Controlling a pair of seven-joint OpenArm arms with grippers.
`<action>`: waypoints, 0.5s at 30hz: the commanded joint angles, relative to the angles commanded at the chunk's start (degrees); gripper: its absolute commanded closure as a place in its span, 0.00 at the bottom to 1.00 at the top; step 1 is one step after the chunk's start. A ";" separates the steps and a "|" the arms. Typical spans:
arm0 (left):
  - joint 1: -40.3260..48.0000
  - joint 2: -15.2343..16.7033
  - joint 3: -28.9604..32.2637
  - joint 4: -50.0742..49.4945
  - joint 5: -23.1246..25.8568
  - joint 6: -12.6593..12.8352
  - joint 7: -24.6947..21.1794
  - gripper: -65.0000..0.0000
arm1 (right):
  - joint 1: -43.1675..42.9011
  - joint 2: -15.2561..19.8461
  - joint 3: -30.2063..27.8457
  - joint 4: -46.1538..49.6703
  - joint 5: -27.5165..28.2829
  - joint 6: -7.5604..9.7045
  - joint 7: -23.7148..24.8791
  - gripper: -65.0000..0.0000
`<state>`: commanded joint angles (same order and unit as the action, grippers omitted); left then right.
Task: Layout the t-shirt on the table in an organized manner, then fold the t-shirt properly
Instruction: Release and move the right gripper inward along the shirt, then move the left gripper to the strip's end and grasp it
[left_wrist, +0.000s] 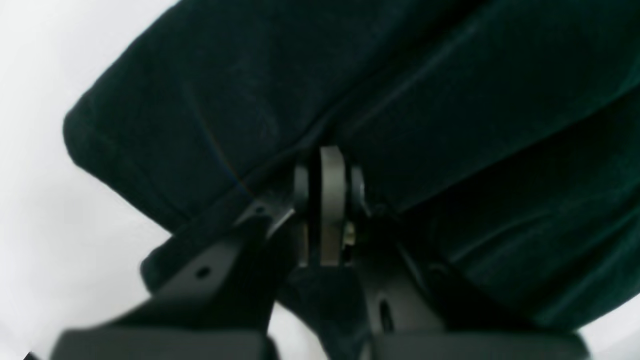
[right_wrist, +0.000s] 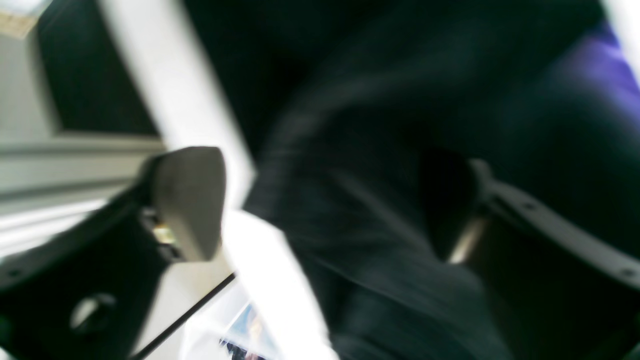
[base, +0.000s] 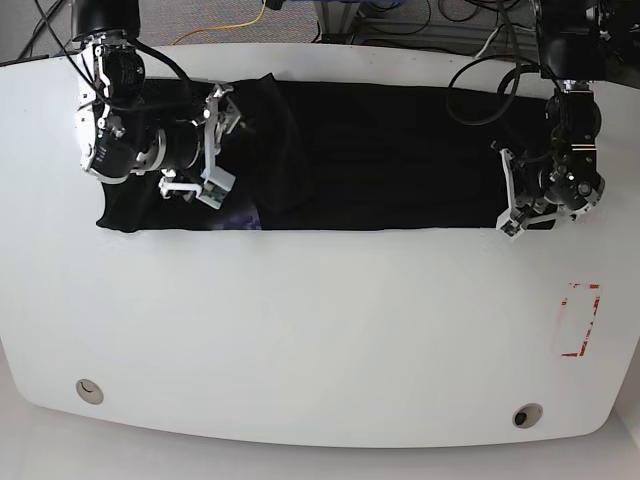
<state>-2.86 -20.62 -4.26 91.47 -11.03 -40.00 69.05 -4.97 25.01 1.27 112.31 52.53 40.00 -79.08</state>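
Currently the t-shirt (base: 380, 155) is spread as a long black band across the far part of the tabletop (base: 320, 330), reaching from the left arm's side to the right arm's side. At the band's right end in the base view, the left claw (base: 512, 190) is clenched on a fold of the cloth; in the left wrist view its pads are seen pressed together with fabric gathered around them. At the band's left end, the right claw (base: 215, 145) is held with its jaws spread, and cloth is bunched between them, though blur in the right wrist view makes contact hard to judge. A small purple patch (base: 240, 218) is seen beside it. 2 grommet holes (base: 88, 391) lie along the near edge, and a red marking (base: 578, 320) is seen at the near right.
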 joint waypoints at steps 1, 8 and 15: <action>0.00 0.00 0.00 1.41 0.00 0.00 0.00 0.97 | 0.00 0.00 0.00 0.00 0.00 0.00 1.05 0.50; 0.09 -0.09 0.09 7.74 0.09 0.00 0.18 0.97 | -0.53 -1.49 0.09 -3.96 -2.81 0.00 2.55 0.92; 0.09 -0.26 0.18 7.74 0.18 0.00 0.18 0.97 | -1.76 -3.43 0.00 -8.09 -10.90 0.00 7.38 0.89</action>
<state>-2.77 -20.88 -4.09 99.21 -10.86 -40.00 69.23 -6.73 21.58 1.27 104.22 41.63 40.00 -71.69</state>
